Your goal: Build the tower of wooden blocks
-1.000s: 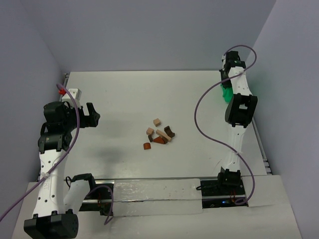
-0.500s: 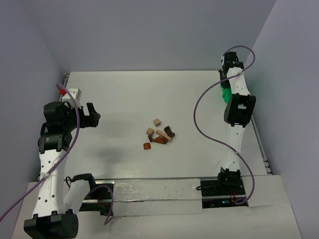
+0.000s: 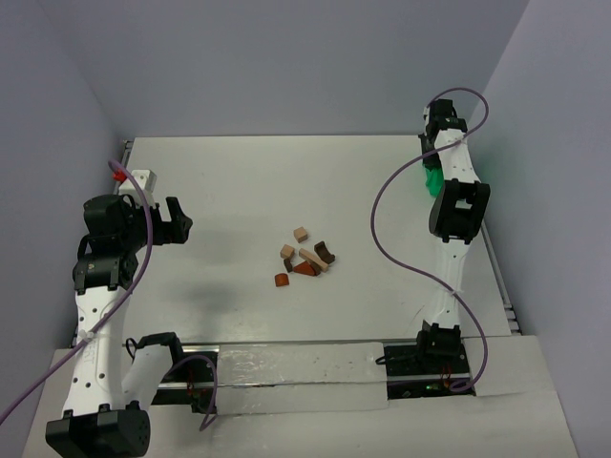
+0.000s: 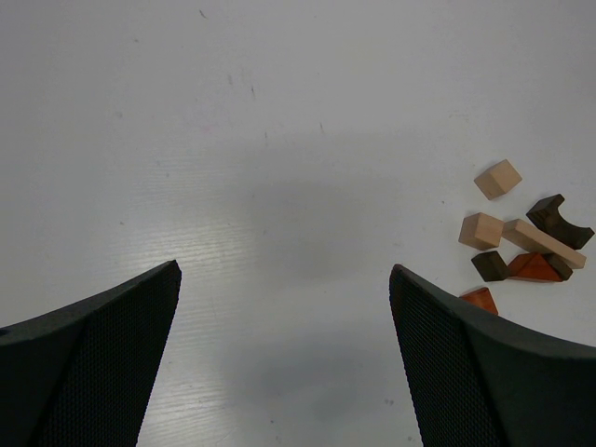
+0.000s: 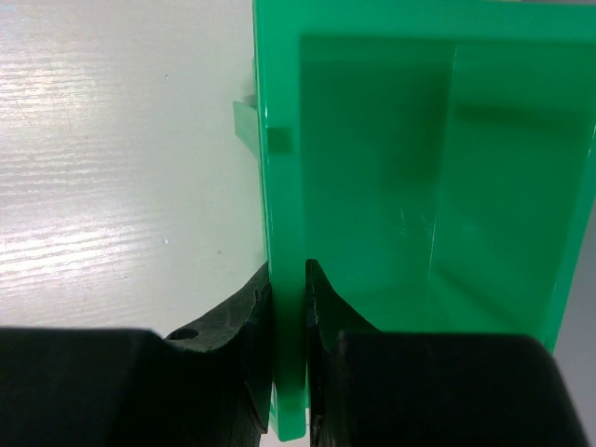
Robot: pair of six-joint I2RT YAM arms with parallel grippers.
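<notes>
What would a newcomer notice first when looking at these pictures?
The green bin at the far right edge of the table, its wall pinched by the shut right claw. Then the wood blocks, lying loose mid-table, no tower yet. The left claw hangs open on the left, empty.

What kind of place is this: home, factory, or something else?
Probably a robotics lab test cell: white table, plain walls on three sides, left arm and right arm bolted at its near edge, loose wood blocks.

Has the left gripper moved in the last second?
No. The left gripper stands exactly where it was, open, just below the white box in the top view.
</notes>
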